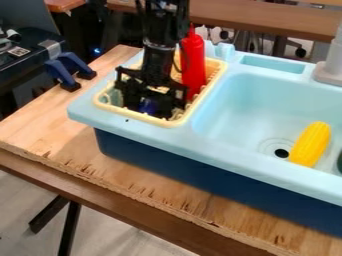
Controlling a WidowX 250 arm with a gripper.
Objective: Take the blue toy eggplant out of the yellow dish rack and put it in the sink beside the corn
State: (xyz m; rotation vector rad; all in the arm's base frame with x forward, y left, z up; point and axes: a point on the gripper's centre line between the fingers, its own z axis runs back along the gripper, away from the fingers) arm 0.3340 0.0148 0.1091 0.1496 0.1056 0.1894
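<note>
The black gripper (pixel 152 102) is positioned low in the cream rack (pixel 105 104) at the left of the light-blue sink unit (pixel 220 145), next to an upright red bottle (pixel 194 62). A yellow corn cob (pixel 310 144) lies in the basin (pixel 240 110), beside the drain (pixel 274 147). The unit stands on a wooden table (pixel 155 175), with blue clamps (pixel 61 75) at its far left edge.
</note>
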